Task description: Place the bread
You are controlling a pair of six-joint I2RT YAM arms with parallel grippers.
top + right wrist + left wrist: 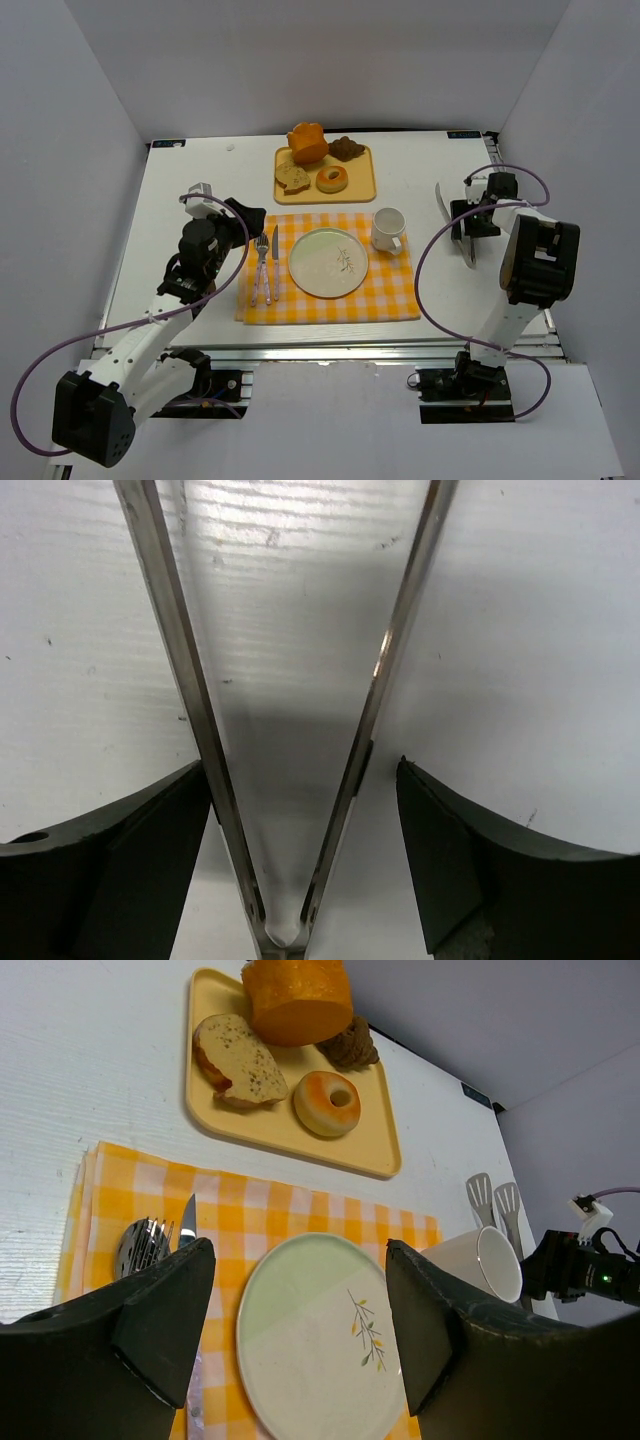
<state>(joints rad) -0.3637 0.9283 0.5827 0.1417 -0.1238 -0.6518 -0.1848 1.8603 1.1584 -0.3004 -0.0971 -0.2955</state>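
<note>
**Operator:** Where does the bread stand?

**Inspector:** Your bread (332, 179) lies on the yellow tray (362, 182) at the far side of the table (430, 160). Neither gripper touches it. A seeded slice (292, 177) sits just beside it on the left. Behind them are an orange loaf chunk (308, 142) and a dark brown piece (347, 149).

**Operator:** The left gripper?

**Inspector:** Your left gripper (245, 215) hangs over the left edge of the checked cloth (390, 295), near the fork (261, 262) and knife (273, 255). Its jaws are spread, with nothing between them.

**Operator:** The right one?

**Inspector:** Your right gripper (305, 780) is at the right of the table, well apart from the tray. Its jaws are spread, and both arms of the metal tongs (180, 660) run between them. One arm lies against a finger, while the other shows a gap. No pinch is seen.

**Operator:** And the setting?

**Inspector:** The plate (328, 262) rests mid-cloth, with a white cup (388, 229) just beside it on the right.
</note>
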